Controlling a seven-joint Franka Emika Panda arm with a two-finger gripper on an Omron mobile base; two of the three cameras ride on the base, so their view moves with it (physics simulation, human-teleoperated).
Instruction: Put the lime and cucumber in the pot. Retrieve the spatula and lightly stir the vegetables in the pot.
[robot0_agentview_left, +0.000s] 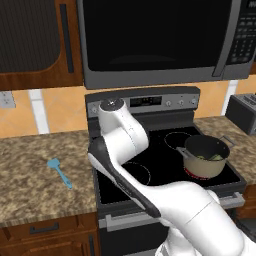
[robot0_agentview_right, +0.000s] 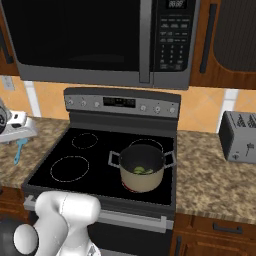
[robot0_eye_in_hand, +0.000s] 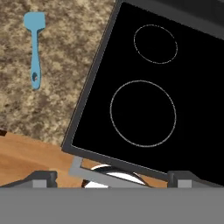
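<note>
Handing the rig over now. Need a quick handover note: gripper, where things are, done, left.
Gripper: open, empty, above the stove's left edge.
Pot: on the stove's front right burner, with green vegetables inside; lime and cucumber can't be told apart.
Spatula: flat on the counter left of the stove, untouched.
Done: vegetables appear to be in.
Left: pick up spatula, stir lightly.
</note>
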